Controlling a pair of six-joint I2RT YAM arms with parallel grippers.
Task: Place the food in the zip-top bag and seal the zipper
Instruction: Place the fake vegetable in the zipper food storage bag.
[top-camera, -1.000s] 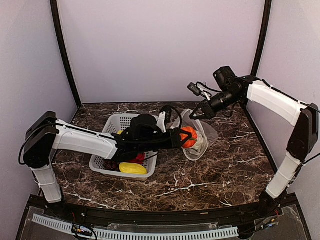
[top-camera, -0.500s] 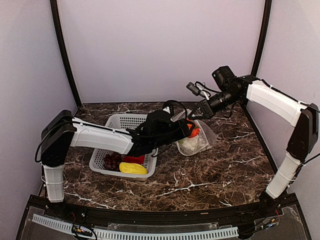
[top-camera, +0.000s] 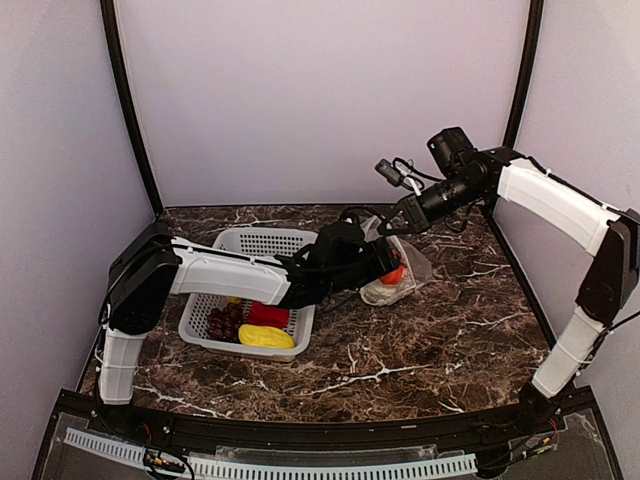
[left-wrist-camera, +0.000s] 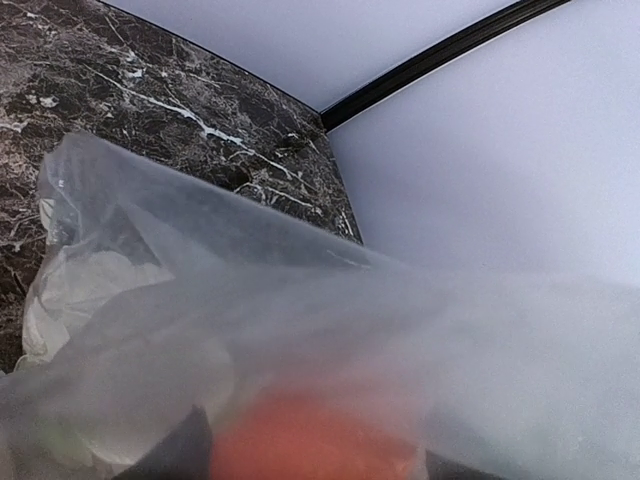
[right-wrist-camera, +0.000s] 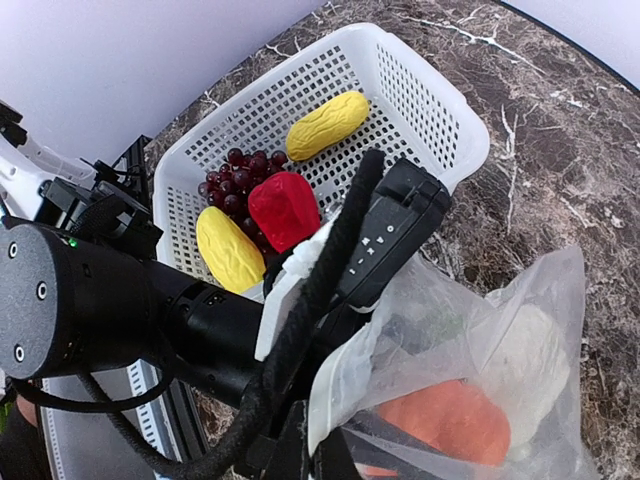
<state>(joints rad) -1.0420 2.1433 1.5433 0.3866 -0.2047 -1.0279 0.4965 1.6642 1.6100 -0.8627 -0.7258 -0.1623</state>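
The clear zip-top bag (top-camera: 408, 270) hangs at the basket's right, mouth facing left. My right gripper (top-camera: 405, 222) is shut on its upper mouth edge (right-wrist-camera: 335, 440). My left gripper (top-camera: 388, 268) reaches inside the bag. In the left wrist view the orange pumpkin (left-wrist-camera: 310, 440) lies between its dark fingers (left-wrist-camera: 185, 450) with a small gap each side, blurred by film. White cauliflower (top-camera: 378, 293) rests at the bag's bottom. In the basket lie the grape bunch (right-wrist-camera: 240, 170), red pepper (right-wrist-camera: 285, 208) and two yellow pieces (right-wrist-camera: 327, 124).
The white perforated basket (top-camera: 255, 240) sits left of centre on the dark marble table (top-camera: 450, 340). My left arm (top-camera: 240, 280) stretches across the basket's top. Purple walls close in behind and at both sides.
My left arm has pushed right, carrying the pumpkin from the bag's mouth to inside it, and its fingers have spread apart. The right gripper has kept its hold on the bag.
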